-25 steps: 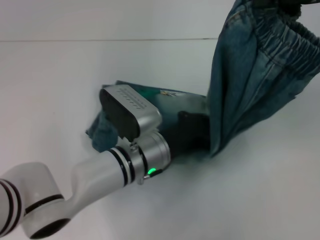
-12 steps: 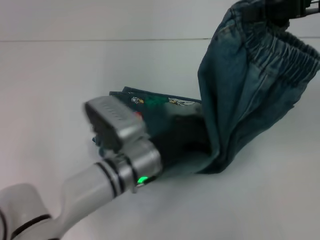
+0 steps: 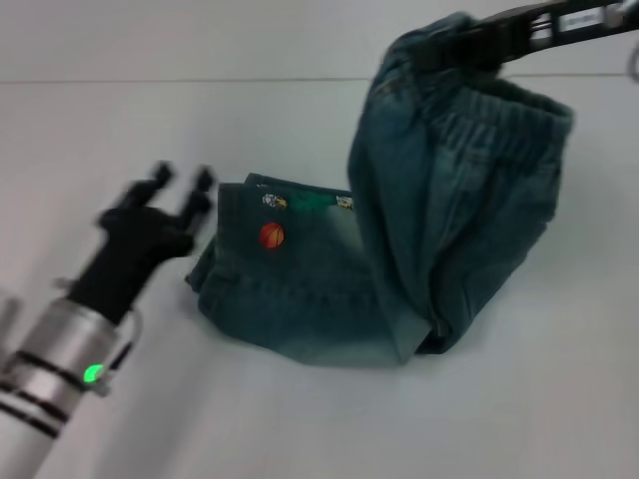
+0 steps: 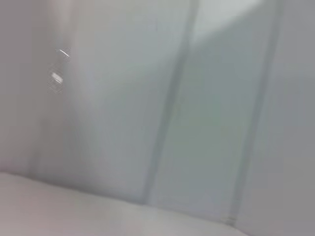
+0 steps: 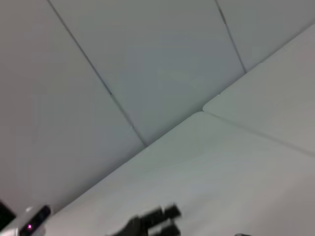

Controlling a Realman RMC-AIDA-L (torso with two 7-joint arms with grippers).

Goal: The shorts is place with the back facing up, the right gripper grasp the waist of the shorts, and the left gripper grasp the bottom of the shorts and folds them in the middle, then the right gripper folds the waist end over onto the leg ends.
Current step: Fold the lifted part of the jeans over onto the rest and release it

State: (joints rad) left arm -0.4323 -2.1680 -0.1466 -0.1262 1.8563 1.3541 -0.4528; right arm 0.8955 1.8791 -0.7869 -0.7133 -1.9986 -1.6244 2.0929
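Note:
The blue-green denim shorts point(image 3: 329, 299) lie folded lengthwise on the white table. Their leg ends point(image 3: 235, 264) rest flat at the left and show an orange basketball patch point(image 3: 271, 236). The gathered waist point(image 3: 499, 125) hangs in the air over the right half, and the slim black right gripper point(image 3: 461, 45) is shut on its top edge. The left gripper point(image 3: 180, 183) is open just left of the leg ends, holding nothing, with its silver wrist and green light point(image 3: 92, 373) trailing toward the lower left. Black fingers point(image 5: 157, 219) show low in the right wrist view, far off.
The white table point(image 3: 519, 399) spreads around the shorts, with bare surface in front and to the right. A pale panelled wall point(image 3: 200, 40) rises behind the table's far edge. The left wrist view shows only that wall point(image 4: 162, 108) and a strip of the table.
The left gripper has let go of the leg ends and drawn back to the left, uncovering the patches. The right gripper has carried the raised waist leftward.

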